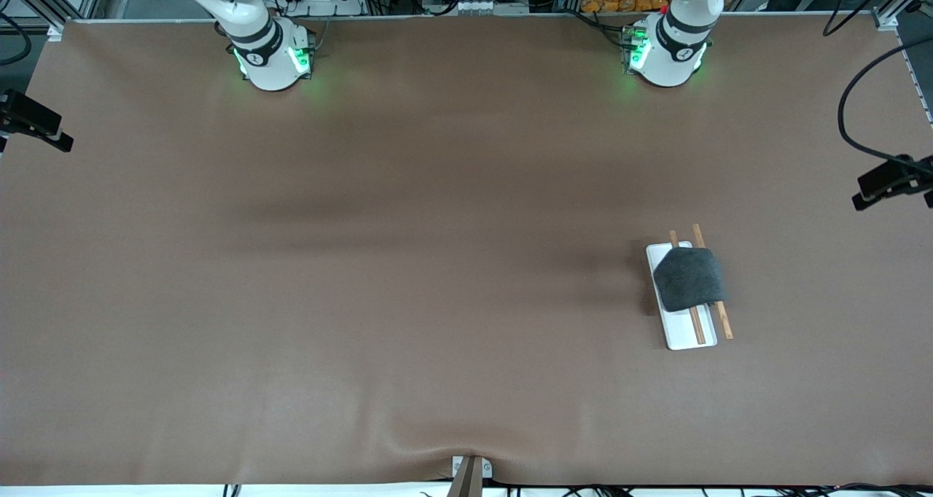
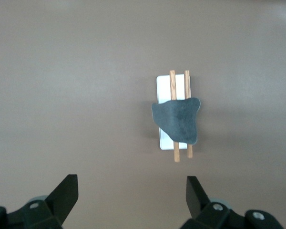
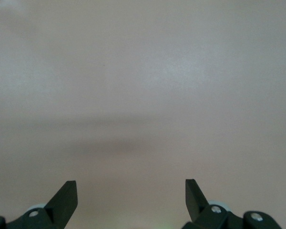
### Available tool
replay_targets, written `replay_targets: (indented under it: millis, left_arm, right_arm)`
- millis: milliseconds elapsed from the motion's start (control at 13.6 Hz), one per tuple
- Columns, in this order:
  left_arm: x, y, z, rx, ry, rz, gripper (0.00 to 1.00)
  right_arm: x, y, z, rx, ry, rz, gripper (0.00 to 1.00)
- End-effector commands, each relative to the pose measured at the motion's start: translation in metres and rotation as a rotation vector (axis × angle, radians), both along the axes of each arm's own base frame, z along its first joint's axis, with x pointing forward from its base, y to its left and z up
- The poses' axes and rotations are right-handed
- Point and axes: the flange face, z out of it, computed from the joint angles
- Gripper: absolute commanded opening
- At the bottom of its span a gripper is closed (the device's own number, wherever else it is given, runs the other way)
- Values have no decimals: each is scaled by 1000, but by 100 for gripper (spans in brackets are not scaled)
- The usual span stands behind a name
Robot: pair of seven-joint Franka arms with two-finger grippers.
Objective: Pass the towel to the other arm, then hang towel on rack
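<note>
Towel (image 1: 689, 279) draped over rack (image 1: 681, 333), left hand (image 2: 132, 191) wide open above, right hand (image 3: 131, 191) open, empty.

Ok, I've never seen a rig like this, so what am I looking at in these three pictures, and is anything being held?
Two robot arms are bolted along one edge of a brown table. The wide picture comes from a high camera facing them; their bases, lower links and black grippers show there. The other two pictures come from cameras on each arm's wrist, looking down past the black fingers.

The left end effector is open, empty and high over the rack. The right end effector is open too, over bare table.

On the table, toward the left arm's end, sits the rack: a white base with two thin wooden rods. The towel, dark grey side up, is draped across both rods. Nothing is held.
</note>
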Motion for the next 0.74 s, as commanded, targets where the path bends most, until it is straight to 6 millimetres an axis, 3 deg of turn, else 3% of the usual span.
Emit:
replay_targets:
  millis: [0,147,221,663]
  left_arm:
    - [-11,-4,9,19,4,24,100]
    - [-16,-15,18,22,-12,12,100]
    - [-18,-31,19,24,-11,-5,100]
    - [-42,-52,27,45,-10,-8,100]
  right_arm:
    - [0,-3,5,19,-11,4,100]
    - [0,-3,5,19,-11,4,100]
    - [0,-3,5,19,-10,4,100]
    - [1,-2,6,21,-18,4,100]
